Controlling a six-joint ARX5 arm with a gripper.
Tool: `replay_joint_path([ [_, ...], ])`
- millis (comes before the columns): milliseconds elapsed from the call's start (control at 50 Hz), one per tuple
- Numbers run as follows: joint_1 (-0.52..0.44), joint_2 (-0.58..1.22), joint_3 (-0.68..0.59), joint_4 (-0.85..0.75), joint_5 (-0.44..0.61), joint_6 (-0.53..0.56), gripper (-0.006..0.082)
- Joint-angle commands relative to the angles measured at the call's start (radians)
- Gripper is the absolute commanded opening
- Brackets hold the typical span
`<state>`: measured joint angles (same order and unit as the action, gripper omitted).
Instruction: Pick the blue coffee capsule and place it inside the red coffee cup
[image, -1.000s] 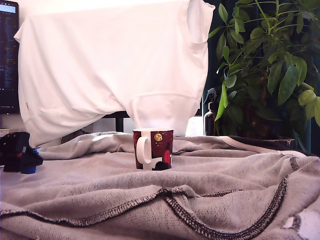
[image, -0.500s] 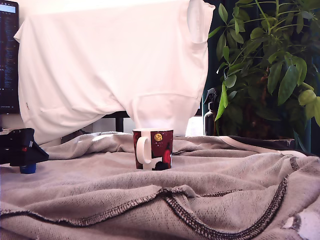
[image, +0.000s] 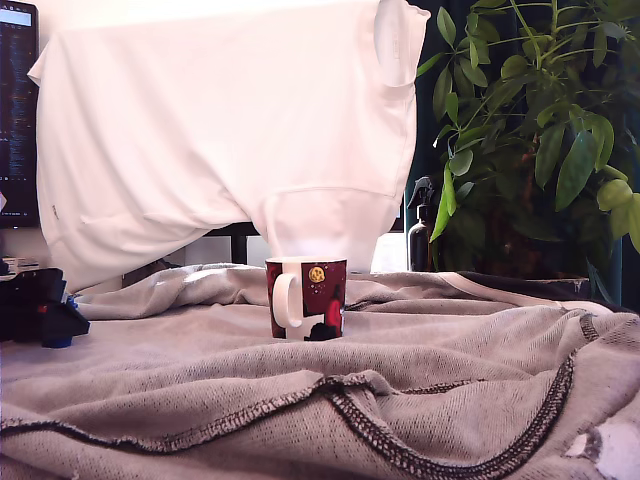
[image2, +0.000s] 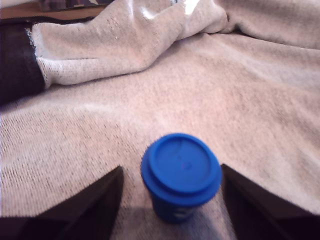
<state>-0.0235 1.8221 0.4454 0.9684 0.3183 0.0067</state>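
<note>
The blue coffee capsule (image2: 180, 170) stands on the grey cloth with its wide rimmed end up. In the exterior view only a bit of the blue coffee capsule (image: 58, 341) shows under the black gripper (image: 48, 322) at the far left. My gripper (image2: 171, 170) is open, one dark finger on each side of the capsule, with a gap to the capsule on both sides. The red coffee cup (image: 306, 298) stands upright in the middle of the cloth, well off to the exterior view's right of the gripper, white handle toward the exterior view's left.
A wrinkled grey sweatshirt (image: 330, 400) with dark seams covers the table. A white garment (image: 220, 130) hangs behind it. A dark spray bottle (image: 421, 230) and a leafy plant (image: 540, 130) stand at the back right, a monitor (image: 15, 110) at the back left.
The gripper rose a little half a second ago and has come back down around the capsule. Capsule and cup have stayed in place.
</note>
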Motion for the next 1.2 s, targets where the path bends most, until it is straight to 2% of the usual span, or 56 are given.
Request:
replay_joint_path([
  [0,0.002,0.026,-0.004,-0.002,0.015,0.011,0.0060],
  [440,0.002,0.023,-0.004,0.012,0.023,0.003,0.0054],
  [760,-0.015,-0.011,0.011,0.196,0.150,-0.213,0.0054],
  [920,-0.079,-0.011,0.047,0.235,0.171,-0.293,0.0054],
  [1180,-0.249,-0.011,0.155,0.198,0.136,-0.295,0.0054],
])
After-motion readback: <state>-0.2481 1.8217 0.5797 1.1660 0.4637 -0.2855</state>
